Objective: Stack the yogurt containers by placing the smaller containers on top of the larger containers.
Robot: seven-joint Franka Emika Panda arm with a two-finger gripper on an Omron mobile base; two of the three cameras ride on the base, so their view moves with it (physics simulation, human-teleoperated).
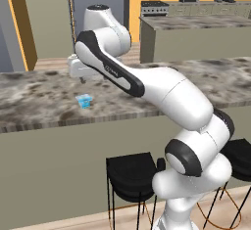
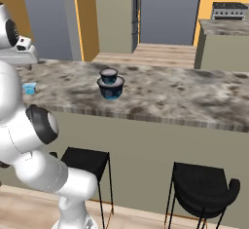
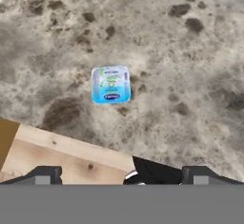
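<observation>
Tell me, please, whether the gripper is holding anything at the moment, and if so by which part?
Nothing is held. The gripper is open above the counter, and the light-blue yogurt cup sits untouched on the counter, apart from the fingertips.

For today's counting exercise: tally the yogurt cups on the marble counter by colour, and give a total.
Light-blue squarish yogurt cup: 1
Dark-blue round yogurt cups: 2, the smaller one sitting on the larger
Total: 3

The label on the small cup is too blurred to read; the arm hides part of the surface; the right stool is cut by the edge.
</observation>
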